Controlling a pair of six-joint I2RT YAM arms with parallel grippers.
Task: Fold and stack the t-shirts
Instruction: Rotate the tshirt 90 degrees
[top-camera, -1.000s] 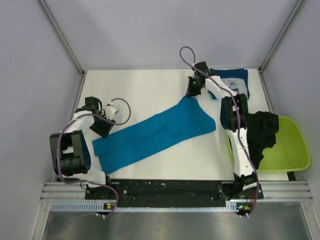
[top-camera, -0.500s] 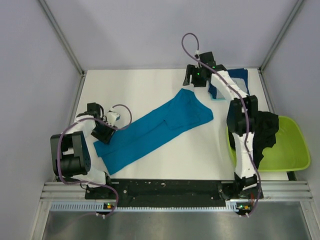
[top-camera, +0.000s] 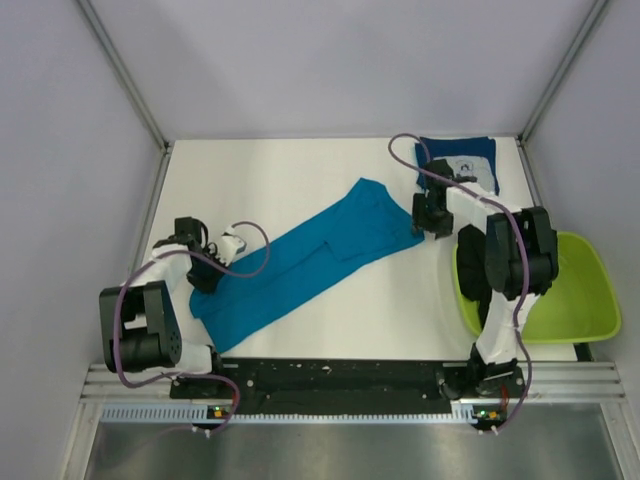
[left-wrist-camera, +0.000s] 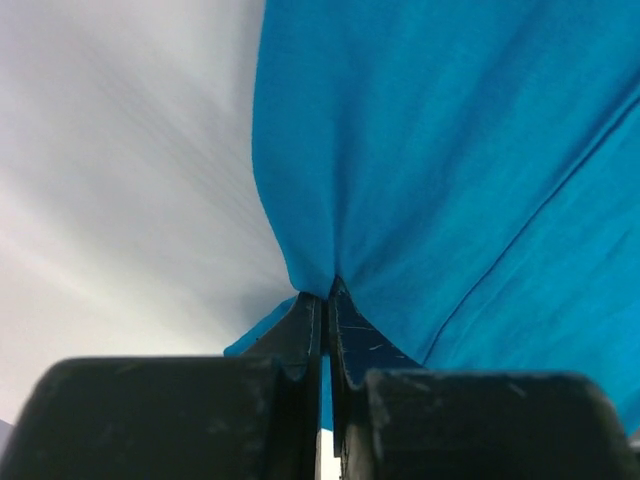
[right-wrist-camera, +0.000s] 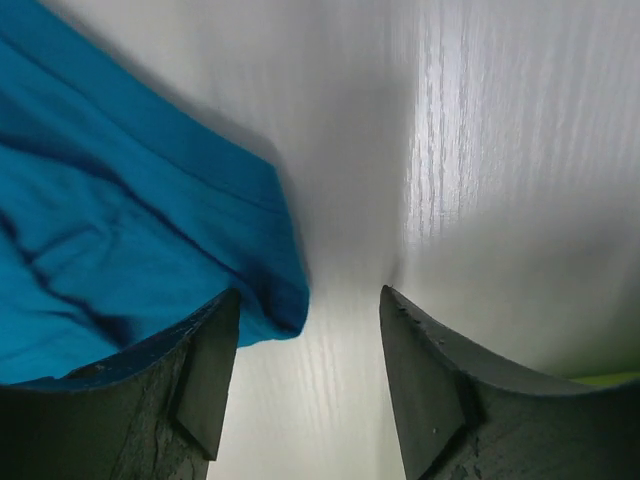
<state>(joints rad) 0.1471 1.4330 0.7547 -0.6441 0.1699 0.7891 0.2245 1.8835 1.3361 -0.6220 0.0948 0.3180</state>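
The left arm (top-camera: 135, 320) and the right arm (top-camera: 510, 255) are built alike: smooth white link shells joined by chunky black cylindrical joint housings. A thin purple cable (top-camera: 265, 243) loops along each arm from base to wrist. The left gripper (left-wrist-camera: 325, 300) has matt black fingers (left-wrist-camera: 295, 335) that taper to thin tips and carry fine pale scratches. The right gripper (right-wrist-camera: 308, 295) has the same black fingers (right-wrist-camera: 205, 385), broad and wedge-shaped, with inner faces scuffed grey.
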